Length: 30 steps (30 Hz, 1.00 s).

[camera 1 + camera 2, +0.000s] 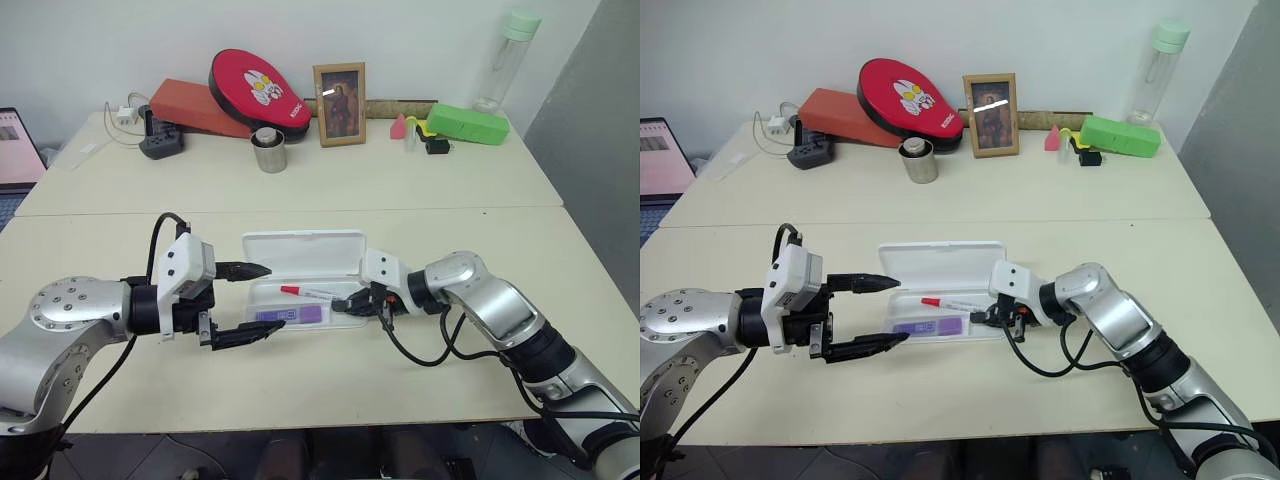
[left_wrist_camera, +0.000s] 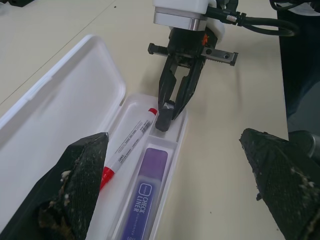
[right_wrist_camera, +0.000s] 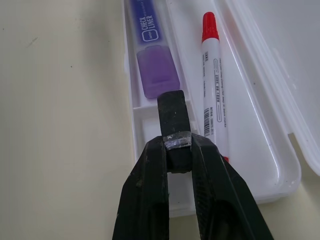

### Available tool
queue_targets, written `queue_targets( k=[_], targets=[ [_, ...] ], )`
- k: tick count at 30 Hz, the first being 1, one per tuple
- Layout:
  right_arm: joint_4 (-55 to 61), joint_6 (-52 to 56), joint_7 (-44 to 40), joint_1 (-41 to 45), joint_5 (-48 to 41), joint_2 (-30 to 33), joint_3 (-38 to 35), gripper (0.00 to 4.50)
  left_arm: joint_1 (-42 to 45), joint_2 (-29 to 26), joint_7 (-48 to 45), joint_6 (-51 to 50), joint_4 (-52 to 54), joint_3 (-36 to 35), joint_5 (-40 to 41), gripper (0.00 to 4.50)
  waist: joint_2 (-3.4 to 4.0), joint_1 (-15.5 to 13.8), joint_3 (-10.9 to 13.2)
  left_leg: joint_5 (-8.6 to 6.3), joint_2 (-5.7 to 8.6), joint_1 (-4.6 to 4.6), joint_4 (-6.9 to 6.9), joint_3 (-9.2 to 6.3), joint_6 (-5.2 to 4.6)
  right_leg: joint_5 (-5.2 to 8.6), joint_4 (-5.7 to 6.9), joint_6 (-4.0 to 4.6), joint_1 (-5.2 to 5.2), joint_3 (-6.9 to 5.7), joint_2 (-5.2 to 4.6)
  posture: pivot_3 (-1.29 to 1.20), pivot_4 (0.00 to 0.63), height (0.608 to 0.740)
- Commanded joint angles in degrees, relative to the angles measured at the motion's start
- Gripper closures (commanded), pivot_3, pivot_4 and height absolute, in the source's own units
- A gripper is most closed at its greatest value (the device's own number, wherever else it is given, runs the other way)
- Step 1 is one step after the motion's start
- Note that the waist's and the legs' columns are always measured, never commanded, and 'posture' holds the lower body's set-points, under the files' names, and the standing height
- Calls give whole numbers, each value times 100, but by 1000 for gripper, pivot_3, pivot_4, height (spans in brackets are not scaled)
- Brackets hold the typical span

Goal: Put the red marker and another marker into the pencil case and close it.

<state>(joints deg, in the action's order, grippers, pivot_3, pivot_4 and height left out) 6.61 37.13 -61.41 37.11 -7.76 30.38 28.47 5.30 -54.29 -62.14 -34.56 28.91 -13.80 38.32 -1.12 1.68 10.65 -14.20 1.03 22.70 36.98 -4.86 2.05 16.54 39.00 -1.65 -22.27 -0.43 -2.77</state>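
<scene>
Now both markers already lie in the open pencil case (image 1: 300, 290), so the step in hand looks like setting one more thing down in the tray before closing. The right gripper (image 3: 177, 150) has its jaws nearly together, pinching a small dark cylinder (image 3: 173, 116) over the tray's end compartment, with the purple marker (image 3: 152, 60) just beyond its tips and the red marker (image 3: 214, 90) beside them. The left gripper (image 1: 252, 300) has its jaws spread wide, holding nothing, its tips at the case's other end. Next, the lid (image 1: 305, 247), lying back flat, must be swung over, so the cylinder probably has to be let go in the tray first. The pale table (image 1: 300, 380) carries clutter well beyond: a green box (image 1: 467, 124), a picture frame (image 1: 340, 104), a metal cup (image 1: 269, 150).
</scene>
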Motion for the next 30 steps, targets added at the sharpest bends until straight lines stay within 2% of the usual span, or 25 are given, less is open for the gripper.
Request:
queue_targets(
  k=[1, 3, 5, 7, 11, 16, 22, 26, 30],
  targets=[
    [232, -37, -95, 82, -5, 32, -29, 4196, 83, -29, 58, 32, 163, -93, 92, 0, 0, 0, 0, 0, 0, 0, 0, 0, 0, 0, 0, 0, 0, 0, 0, 0, 150, 740],
    [237, -27, -110, 94, -2, 29, -35, 4196, 105, -24, 74, 28, 164, -67, 96, 0, 0, 0, 0, 0, 0, 0, 0, 1, 0, 0, 0, 0, 0, 0, 0, 0, 150, 740],
    [244, -19, -118, 102, -4, 21, -39, 3511, 130, -16, 82, 29, 163, -39, 94, 0, 0, 0, 0, 0, 0, 0, 0, 0, 0, 0, 0, 0, 0, 0, 0, 0, 150, 740],
    [253, -15, -121, 105, -11, 14, -47, 3265, 159, -10, 89, 31, 154, -8, 82, 0, 0, 0, 0, 0, 0, 0, 0, 0, 0, 0, 0, 0, 0, 0, 0, 0, 150, 740],
    [295, -4, -151, 114, -43, 24, -81, 2170, 187, -6, 90, 31, 145, 13, 79, 0, 0, 0, 0, 0, 0, 0, 0, 1, 0, 0, 0, 0, 0, 1, 0, 0, 150, 740],
    [464, 88, -233, 148, -191, 59, -207, 1139, 197, 12, 112, 27, 132, 25, 82, 0, 0, 0, 0, 0, 0, 0, 0, 0, 0, 0, 0, 0, 0, 0, 0, 0, 150, 740],
    [890, 366, -496, 284, -970, 9, -803, 35, 165, 63, 272, -52, 75, -175, 166, 0, 0, -1, 0, 0, -1, 0, 0, -1, 0, 0, 0, 0, 0, 0, 0, 0, 150, 740],
    [723, 590, -628, 801, -1609, -33, -1439, 35, 156, 177, 636, -252, 10, -757, 507, 0, 0, 2, 0, 0, -2, 0, 0, -1, 0, 0, 1, 0, 0, 0, 0, 0, 150, 740],
    [-219, 353, -317, 1469, -1516, -260, -1699, 35, 284, 233, 934, -460, -41, -1208, 860, 0, 0, 10, 0, 0, -5, -4, 0, -3, 0, 0, 1, 0, 1, -2, 0, 0, 150, 740]
  ],
)
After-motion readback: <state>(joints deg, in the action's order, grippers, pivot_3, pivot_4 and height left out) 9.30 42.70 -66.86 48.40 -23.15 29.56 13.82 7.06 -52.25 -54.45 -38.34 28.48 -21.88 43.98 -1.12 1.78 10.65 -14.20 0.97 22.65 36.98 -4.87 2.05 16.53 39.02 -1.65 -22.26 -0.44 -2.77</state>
